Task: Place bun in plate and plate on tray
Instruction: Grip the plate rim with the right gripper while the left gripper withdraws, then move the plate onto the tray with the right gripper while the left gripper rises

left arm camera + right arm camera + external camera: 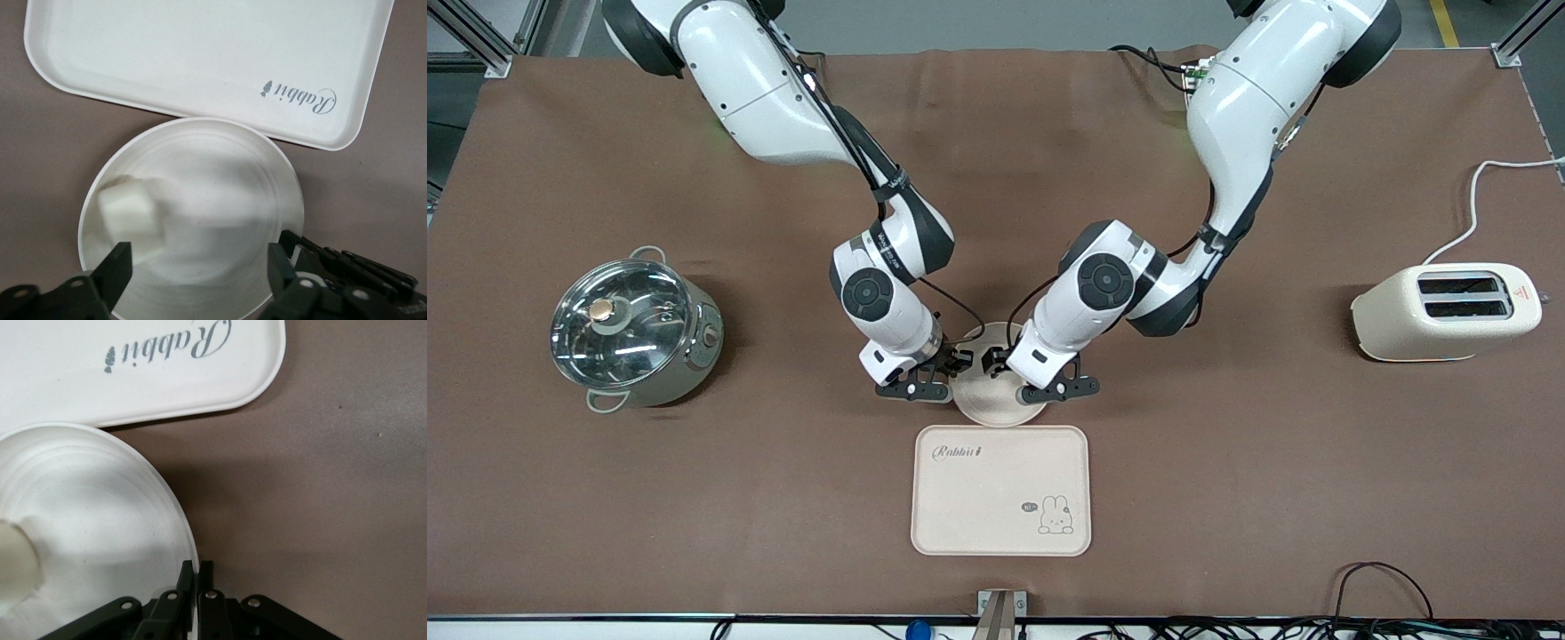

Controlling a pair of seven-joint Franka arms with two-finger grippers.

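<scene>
Between the two arms, just above the tray (1001, 489) in the front view, sits the plate (987, 396) with the bun (130, 220) already in it. I've got the right gripper (197, 577) pinched onto the plate's rim at the right arm's end, presumably to carry it. The left gripper (200, 263) hangs over the plate with fingers spread, around nothing (it looks finished with the bun). Pot (633, 331) and toaster (1445, 311) stand well apart, so nothing blocks the short move to the tray.
</scene>
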